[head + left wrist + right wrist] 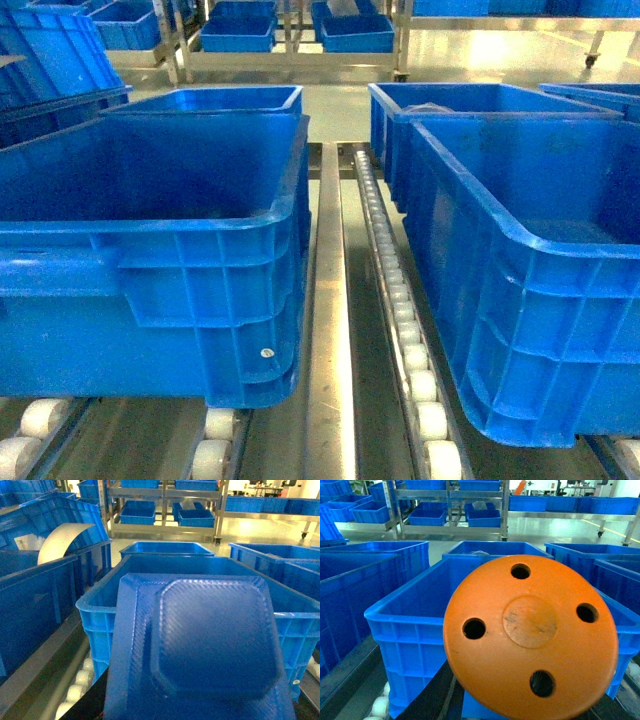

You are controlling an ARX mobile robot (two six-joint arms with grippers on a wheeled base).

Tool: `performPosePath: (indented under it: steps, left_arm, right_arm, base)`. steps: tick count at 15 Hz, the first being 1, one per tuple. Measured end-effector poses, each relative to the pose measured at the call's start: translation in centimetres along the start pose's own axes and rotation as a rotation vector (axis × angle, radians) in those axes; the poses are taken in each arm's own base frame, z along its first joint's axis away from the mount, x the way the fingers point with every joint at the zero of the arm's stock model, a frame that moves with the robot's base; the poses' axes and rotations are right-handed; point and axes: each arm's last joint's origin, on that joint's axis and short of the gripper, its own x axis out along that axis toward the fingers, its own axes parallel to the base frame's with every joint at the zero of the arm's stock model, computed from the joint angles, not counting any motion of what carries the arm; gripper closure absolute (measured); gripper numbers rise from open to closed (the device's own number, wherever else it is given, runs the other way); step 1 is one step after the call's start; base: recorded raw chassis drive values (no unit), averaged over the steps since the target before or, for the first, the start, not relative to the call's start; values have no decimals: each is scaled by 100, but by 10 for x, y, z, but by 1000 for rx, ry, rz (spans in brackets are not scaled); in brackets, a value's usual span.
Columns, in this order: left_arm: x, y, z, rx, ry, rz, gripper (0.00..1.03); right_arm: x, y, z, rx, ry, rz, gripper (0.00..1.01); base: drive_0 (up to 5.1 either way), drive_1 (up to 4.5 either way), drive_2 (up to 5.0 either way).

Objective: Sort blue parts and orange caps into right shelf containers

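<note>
1. Bins flank the steel roller rail of the shelf in the head view: a left container and a right container, with neither arm visible there.
2. The right wrist view is filled by an orange cap, a disc with four holes; it looks carried, the right claw hidden behind it.
3. That cap hangs over the near rim of a blue container, whose open hollow lies straight ahead.
4. The left wrist view shows a blue part, a thick block with rounded corners, likewise apparently carried, before another bin.
5. Judged: both drops call for a forward reach.
</note>
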Motion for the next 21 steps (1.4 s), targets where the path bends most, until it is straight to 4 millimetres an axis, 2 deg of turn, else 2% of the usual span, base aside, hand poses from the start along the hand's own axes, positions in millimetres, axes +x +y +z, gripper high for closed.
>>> performPosePath:
  steps: [5,6,7,9,10,11,12,13,14,15,16,18,19,20,21]
  left_arm:
    - [0,0,0,0,0,0,60]
    - [0,0,2,-8,-27,-18,60]
    - [1,-2,13,-24,-126,-63,60]
    - [18,-11,18,-37,-137,-139,60]
    - [35,-11,28,-44,-148,-153,60]
    - [58,-10,47,-45,-202,-147,60]
    - [131,-11,77,-51,-232,-129,60]
    - [164,-12,68,-56,-155,-108,60]
    - [200,-12,48,-68,-30,-78,60]
    - [217,-13,38,-81,29,-74,60]
    - [229,-15,36,-93,39,-77,55]
    - [224,-21,50,-105,-16,-122,31]
    - [221,-22,53,-105,-31,-128,24]
    - [215,-23,52,-106,-40,-143,11]
    - [210,-21,46,-106,-15,-141,3]
  right_arm:
    - [0,0,0,0,0,0,60]
    - [0,0,1,-2,-7,3,60]
    - [0,1,7,-47,-77,45,60]
    - [11,3,16,-96,-111,89,60]
    - [24,4,27,-110,-120,115,60]
    - [40,5,46,-126,-164,120,60]
    - [97,10,78,-171,-207,123,60]
    - [125,12,73,-179,-141,115,60]
    - [159,15,52,-185,-2,100,60]
    - [176,15,40,-187,60,86,60]
    - [190,16,30,-185,103,85,58]
    - [194,16,29,-175,87,75,33]
    - [194,15,31,-172,79,71,26]
    - [194,13,31,-160,80,67,13]
    - [193,10,31,-150,82,64,1]
  base:
    - [0,0,0]
    - [0,0,0]
    - [0,0,0]
    - [0,0,0]
    - [0,0,0]
    - [0,0,0]
    - [0,0,0]
    - [0,0,0]
    - [0,0,0]
    - [0,0,0]
    - [0,0,0]
    - [0,0,0]
    - [0,0,0]
    - [0,0,0]
    - [0,0,0]
